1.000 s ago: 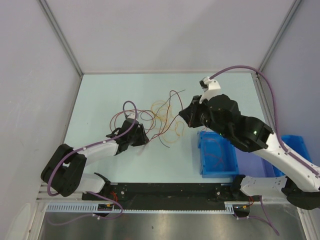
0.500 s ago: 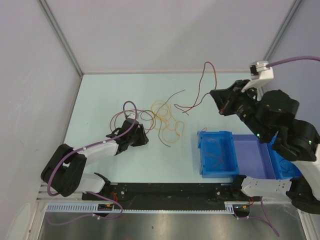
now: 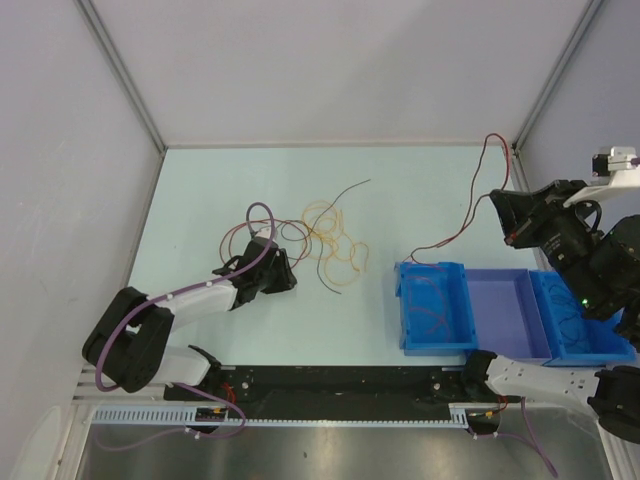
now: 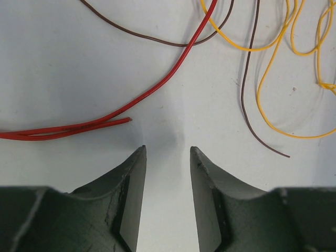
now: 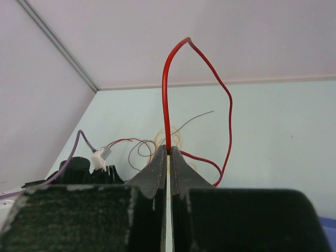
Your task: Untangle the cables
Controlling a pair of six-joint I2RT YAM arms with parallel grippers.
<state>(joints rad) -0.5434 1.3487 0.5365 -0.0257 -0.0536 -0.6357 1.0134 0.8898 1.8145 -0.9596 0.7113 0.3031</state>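
The cables (image 3: pixel 331 241) lie in a loose pile mid-table: yellow loops, with thin brown and red strands around them. My right gripper (image 3: pixel 498 203) hangs high at the right, above the blue bins, shut on a red cable (image 3: pixel 466 222). That cable arches above the jaws, and its tail drops to the nearest bin. In the right wrist view the red cable (image 5: pixel 164 94) rises from the closed gripper (image 5: pixel 169 149). My left gripper (image 3: pixel 283 272) rests low at the pile's left edge. It is open (image 4: pixel 168 150) with bare table between its fingers. A red wire (image 4: pixel 157 87), brown wire (image 4: pixel 245 100) and yellow wire (image 4: pixel 273 126) lie just ahead.
Three blue bins stand in a row at the right front: the left bin (image 3: pixel 410 330) holds a few wires, the middle bin (image 3: pixel 512 345) looks bare, and the right bin (image 3: pixel 610 350) holds dark strands. Walls close in the table on three sides.
My right arm swung from the pile to the right and up, drawing the red cable out until it hangs over the bins. The left arm stayed put.
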